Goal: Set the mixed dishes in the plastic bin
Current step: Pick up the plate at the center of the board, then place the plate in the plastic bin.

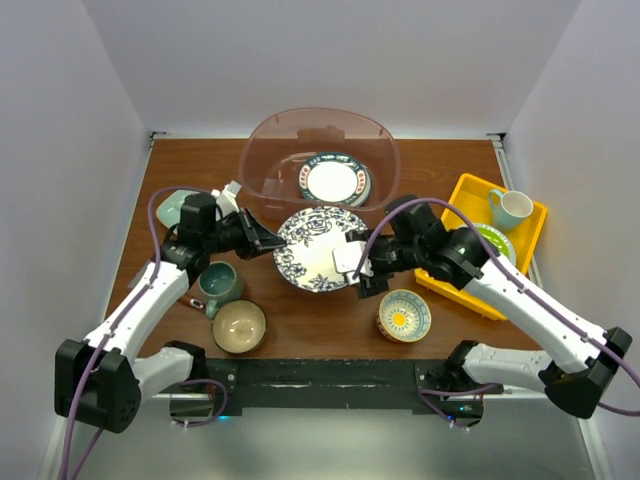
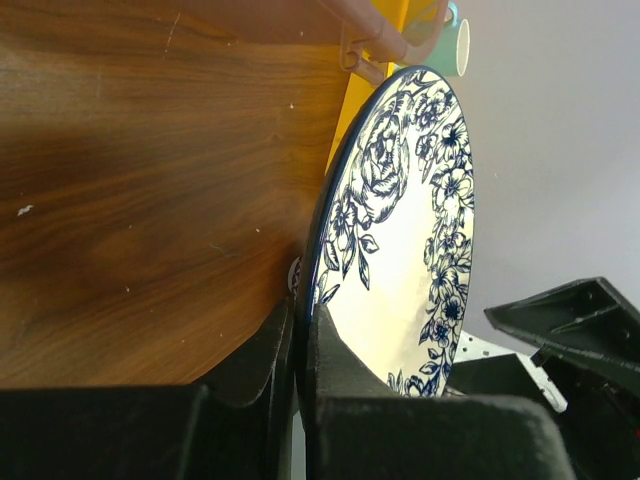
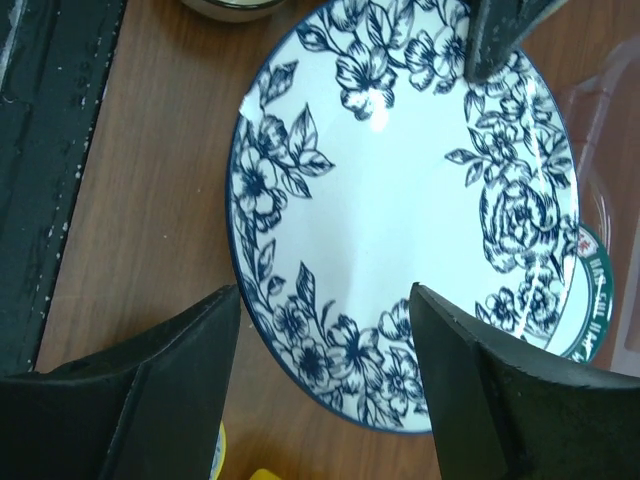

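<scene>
You have bright, even light from overhead. A small glare spot sits on the blue-patterned plate, the table shows a soft sheen, and wrist-view foregrounds go dark and blurred.

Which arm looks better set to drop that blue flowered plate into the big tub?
The left. The left fingers are clamped on the rim of the blue flowered plate, which sits just in front of the plastic bin. The right fingers stand open, gripping nothing.
</scene>
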Controlling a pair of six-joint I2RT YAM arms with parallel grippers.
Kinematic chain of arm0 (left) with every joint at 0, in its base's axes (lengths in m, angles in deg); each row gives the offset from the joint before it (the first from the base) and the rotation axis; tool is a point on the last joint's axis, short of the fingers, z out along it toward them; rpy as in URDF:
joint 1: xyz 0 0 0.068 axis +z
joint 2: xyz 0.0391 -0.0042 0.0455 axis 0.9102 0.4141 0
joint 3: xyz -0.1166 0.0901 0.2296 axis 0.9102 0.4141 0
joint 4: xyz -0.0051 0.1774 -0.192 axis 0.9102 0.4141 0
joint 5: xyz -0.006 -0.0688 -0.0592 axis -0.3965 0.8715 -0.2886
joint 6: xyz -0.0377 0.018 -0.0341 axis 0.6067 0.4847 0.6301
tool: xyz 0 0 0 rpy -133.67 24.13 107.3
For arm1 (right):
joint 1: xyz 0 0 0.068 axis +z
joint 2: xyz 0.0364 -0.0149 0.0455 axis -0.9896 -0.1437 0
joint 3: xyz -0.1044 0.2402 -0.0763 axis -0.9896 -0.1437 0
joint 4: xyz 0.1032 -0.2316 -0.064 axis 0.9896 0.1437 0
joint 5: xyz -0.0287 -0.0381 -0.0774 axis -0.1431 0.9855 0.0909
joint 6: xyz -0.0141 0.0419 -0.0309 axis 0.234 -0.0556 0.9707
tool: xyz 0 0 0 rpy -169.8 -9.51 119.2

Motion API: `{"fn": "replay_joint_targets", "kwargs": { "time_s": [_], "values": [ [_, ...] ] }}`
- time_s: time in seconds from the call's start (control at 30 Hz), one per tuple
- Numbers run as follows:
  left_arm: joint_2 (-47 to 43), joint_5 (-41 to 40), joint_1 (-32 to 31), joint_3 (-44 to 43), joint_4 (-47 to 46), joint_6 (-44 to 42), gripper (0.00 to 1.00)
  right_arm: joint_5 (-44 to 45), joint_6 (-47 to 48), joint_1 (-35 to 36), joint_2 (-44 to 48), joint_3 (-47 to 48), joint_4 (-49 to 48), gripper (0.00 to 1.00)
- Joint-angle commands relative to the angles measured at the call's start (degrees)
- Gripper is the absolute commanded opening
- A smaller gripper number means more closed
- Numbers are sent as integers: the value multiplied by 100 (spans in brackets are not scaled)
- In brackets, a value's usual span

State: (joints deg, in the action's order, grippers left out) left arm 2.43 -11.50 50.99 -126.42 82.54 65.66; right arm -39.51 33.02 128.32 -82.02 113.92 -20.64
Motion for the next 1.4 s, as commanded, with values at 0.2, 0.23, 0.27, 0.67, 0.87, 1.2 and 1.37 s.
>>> {"fn": "replay_joint_targets", "kwargs": {
  "time_s": [0.2,0.23,0.27,0.67,0.87,1.2,1.37],
  "values": [
    [-308,361,-4,-815,-340,-349,0,-523,159,-791,608,156,232,79],
    [-326,361,-4,-841,-366,-402,0,-523,159,-896,643,139,232,80],
    [-343,335,-4,-850,-375,-394,0,-523,168,-941,669,130,232,80],
    [-326,230,-4,-1192,-472,-675,0,-242,19,-1688,1021,86,162,88],
    [-247,159,4,-1456,-560,-920,0,-13,-201,-1995,1118,-11,-40,93],
    [-1,-78,22,-1922,-665,-1202,0,426,-877,-2206,1118,-344,-778,98],
    [122,-236,39,-2185,-665,-1334,0,576,-1097,-2268,1109,-485,-1042,98]
  ]
}}
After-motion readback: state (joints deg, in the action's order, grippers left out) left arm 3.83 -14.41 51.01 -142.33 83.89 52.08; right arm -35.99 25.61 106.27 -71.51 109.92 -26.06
